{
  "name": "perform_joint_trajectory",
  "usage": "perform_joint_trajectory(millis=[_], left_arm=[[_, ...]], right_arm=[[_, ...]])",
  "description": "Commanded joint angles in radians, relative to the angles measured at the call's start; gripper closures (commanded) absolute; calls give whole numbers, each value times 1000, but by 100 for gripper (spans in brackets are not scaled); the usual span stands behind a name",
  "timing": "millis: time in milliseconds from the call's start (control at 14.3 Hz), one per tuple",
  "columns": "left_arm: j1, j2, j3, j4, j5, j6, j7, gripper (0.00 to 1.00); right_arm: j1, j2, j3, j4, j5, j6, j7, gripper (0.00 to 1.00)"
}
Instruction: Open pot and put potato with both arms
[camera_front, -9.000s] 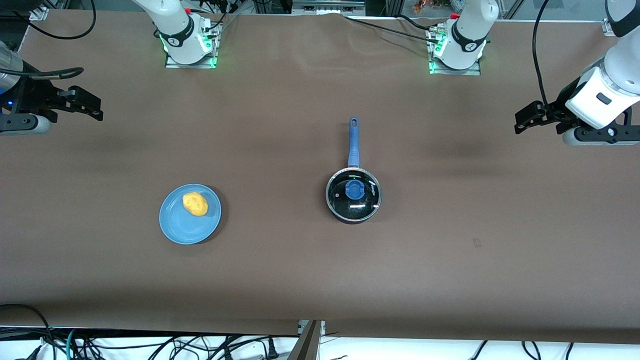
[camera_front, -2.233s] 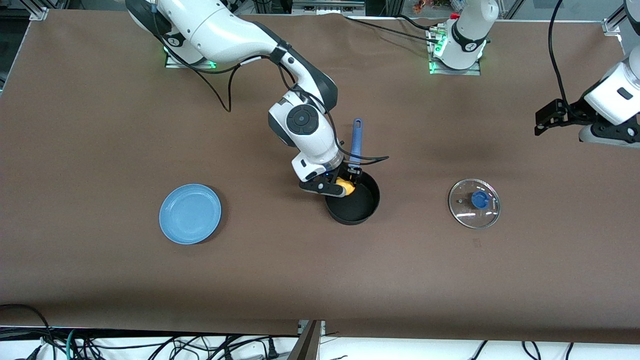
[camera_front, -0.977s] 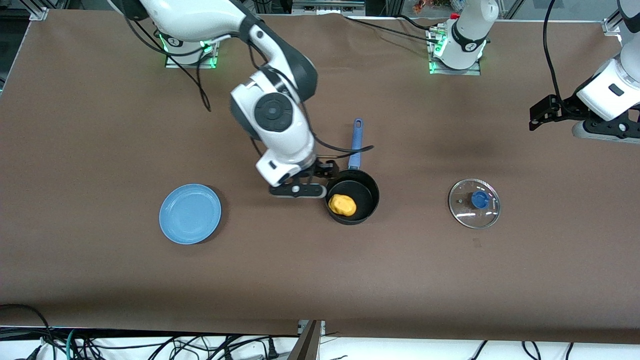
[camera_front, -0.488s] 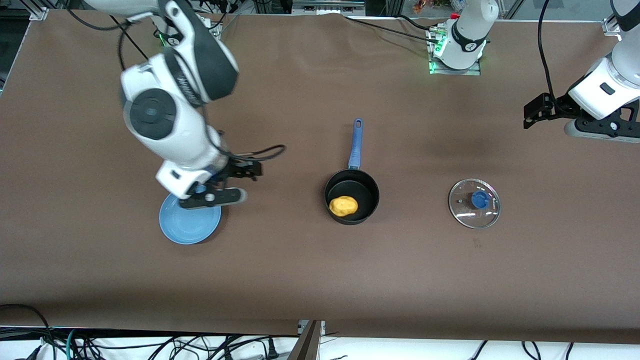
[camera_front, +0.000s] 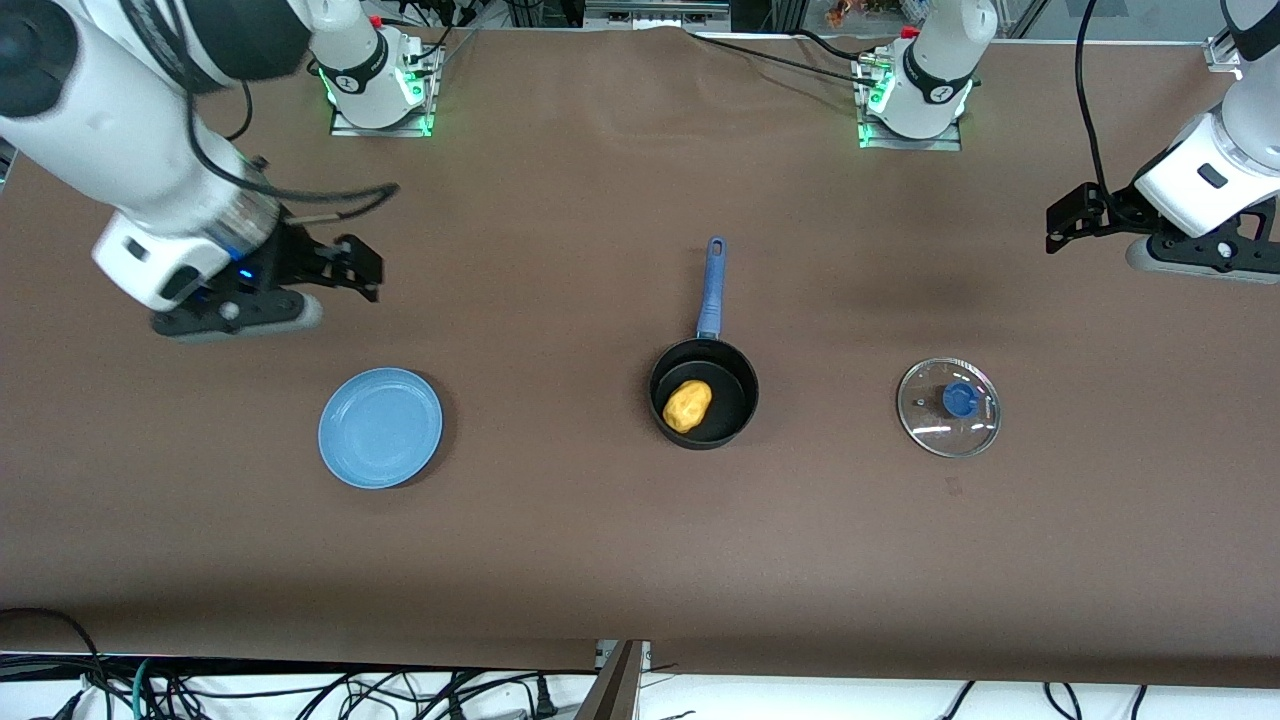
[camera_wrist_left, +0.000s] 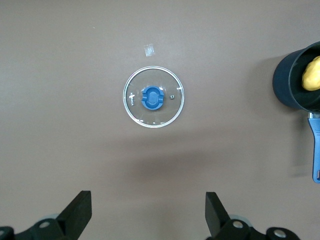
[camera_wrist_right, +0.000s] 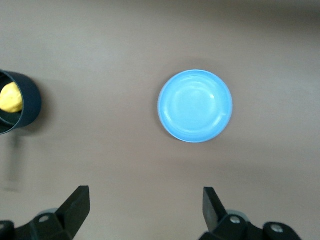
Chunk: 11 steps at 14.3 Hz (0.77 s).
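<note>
The black pot (camera_front: 737, 392) with its blue handle (camera_front: 710, 285) stands open at mid-table. The yellow-orange potato (camera_front: 687, 405) lies inside it. My right gripper (camera_front: 358, 268) is open and empty, up over bare table between the blue plate (camera_front: 380, 427) and the right arm's base. My left gripper (camera_front: 1063, 228) is open and empty, up over the left arm's end of the table. The right wrist view shows its open gripper (camera_wrist_right: 145, 210), the plate (camera_wrist_right: 195, 106), the pot (camera_wrist_right: 29, 102) and the potato (camera_wrist_right: 11, 97). The left wrist view shows its open gripper (camera_wrist_left: 148, 220), the pot (camera_wrist_left: 287, 85) and the potato (camera_wrist_left: 312, 73).
The round glass lid (camera_front: 948, 407) with a blue knob lies flat on the table beside the pot, toward the left arm's end; it also shows in the left wrist view (camera_wrist_left: 153, 97). The blue plate holds nothing. A small scrap (camera_wrist_left: 148, 49) lies near the lid.
My right arm has swung away from the pot, past the plate, toward its own end of the table, gripper empty. The potato stays in the pot. The left arm has hardly moved.
</note>
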Motion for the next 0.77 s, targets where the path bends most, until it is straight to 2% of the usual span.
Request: perform_joint_trajectory(millis=[0, 140, 279, 698], left_arm=[[-5, -21, -9, -10, -2, -9, -11, 0], [-4, -19, -9, -10, -2, -9, -11, 0], [-4, -21, -7, -10, -2, -11, -11, 0], [-4, -21, -9, -10, -2, -12, -11, 0]], right_arm=[[-45, -111, -40, -76, 5, -6, -19, 0], [-53, -136, -77, -81, -6, -26, -27, 0], [-70, -145, -79, -81, -7, -87, -62, 0], [-82, -144, -77, -87, -10, -110, -74, 0]])
